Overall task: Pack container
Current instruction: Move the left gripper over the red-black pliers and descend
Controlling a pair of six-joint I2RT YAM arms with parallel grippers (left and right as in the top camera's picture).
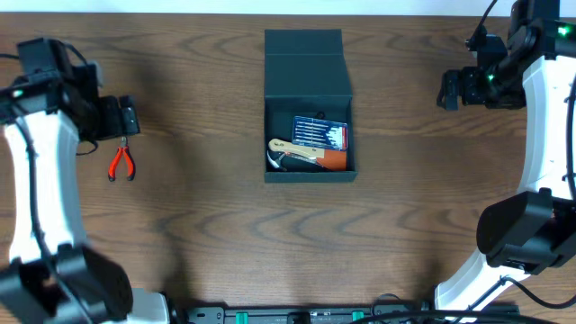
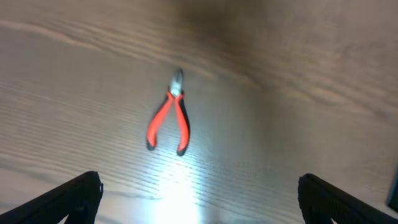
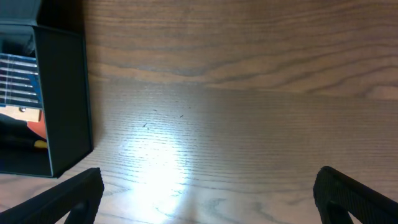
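Nearest the robot, the dark brown wood-grain worktop (image 1: 198, 225) lies bare between the two white-and-black arms.

Farther out on the left lie small pliers with red handles and grey jaws (image 1: 123, 153), flat on the wood, tips pointing away from the robot and handles splayed toward it. The left pincer (image 1: 132, 118) hangs just beyond and above them, its black fingers wide apart and holding nothing. In the left wrist view the pliers (image 2: 176, 99) sit ahead of the spread left pincer (image 2: 199, 199), apart from both fingers.

At the middle of the worktop stands the dark teal-black matte square container (image 1: 311, 177), open at the top. Inside, toward its near wall, a tool with a pale cream handle (image 1: 297, 149) lies crosswise with an orange piece (image 1: 336, 159) at its right end. Behind that rests a small blue-and-red case (image 1: 319, 133) showing a row of thin silver bits; any print on it is too small to read.

In the right wrist view a corner of the container (image 3: 65, 93) shows at the left, well apart from the fingers.

Farther out on the right, the right pincer (image 1: 447, 90) hovers above bare wood, well apart from the container. Its fingers are spread wide around nothing, as the right wrist view (image 3: 208, 196) confirms.

Farthest, the container's hinged flap lid (image 1: 306, 63) lies folded back flat, away from the robot.
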